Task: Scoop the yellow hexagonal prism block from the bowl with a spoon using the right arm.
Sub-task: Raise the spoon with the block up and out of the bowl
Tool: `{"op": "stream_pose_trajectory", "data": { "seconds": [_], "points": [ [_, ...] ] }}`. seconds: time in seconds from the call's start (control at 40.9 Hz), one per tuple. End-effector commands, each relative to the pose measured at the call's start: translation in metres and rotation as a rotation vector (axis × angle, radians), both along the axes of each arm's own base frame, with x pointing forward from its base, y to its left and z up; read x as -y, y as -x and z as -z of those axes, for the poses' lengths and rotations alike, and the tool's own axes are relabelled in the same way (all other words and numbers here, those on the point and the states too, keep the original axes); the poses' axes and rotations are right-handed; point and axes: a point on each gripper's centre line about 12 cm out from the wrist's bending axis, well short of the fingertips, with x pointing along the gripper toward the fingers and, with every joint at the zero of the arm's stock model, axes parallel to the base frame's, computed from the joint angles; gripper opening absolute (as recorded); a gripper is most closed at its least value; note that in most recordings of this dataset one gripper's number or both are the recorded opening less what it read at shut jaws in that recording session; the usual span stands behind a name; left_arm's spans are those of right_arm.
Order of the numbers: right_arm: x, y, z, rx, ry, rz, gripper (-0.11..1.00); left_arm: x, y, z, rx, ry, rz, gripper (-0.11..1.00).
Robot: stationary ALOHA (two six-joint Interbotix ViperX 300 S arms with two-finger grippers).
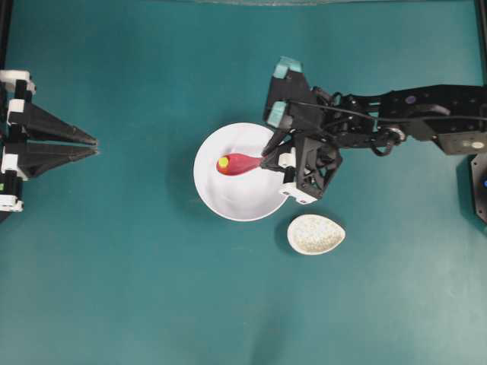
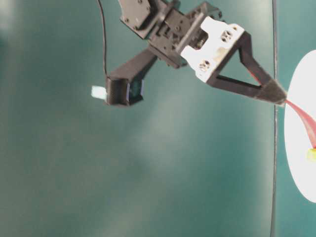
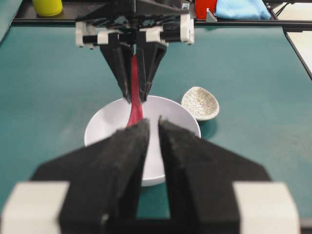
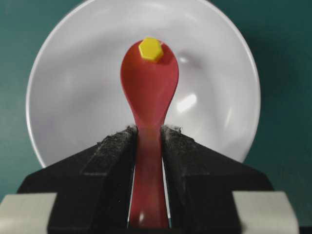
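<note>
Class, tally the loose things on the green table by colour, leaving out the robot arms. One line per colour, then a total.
White: 1, the bowl
Red: 1, the spoon
Yellow: 1, the block in the spoon
Speckled beige: 1, the dish
Total: 4

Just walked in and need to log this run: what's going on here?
The right pincer is shut on the handle of the pink-red spoon, holding its scoop over the white bowl. The small yellow hexagonal block sits at the far tip of the scoop, so it appears to be scooped. The left pincer is off at the left edge of the table, holding nothing. A speckled egg-shaped dish sits beside the bowl, untouched.
</note>
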Motion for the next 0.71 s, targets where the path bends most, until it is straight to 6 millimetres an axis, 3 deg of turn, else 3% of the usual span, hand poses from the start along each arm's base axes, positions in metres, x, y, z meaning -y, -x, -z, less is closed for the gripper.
{"op": "stream_pose_trajectory", "data": {
  "seconds": [0.0,0.685],
  "points": [
    [-0.003,0.002,-0.021,0.087,0.012,0.004,0.25,0.000,-0.003,-0.011,0.029,-0.003,-0.001,0.16],
    [-0.007,0.034,-0.058,0.374,0.094,0.034,0.25,0.000,-0.003,-0.011,0.028,-0.003,-0.001,0.16]
  ]
}}
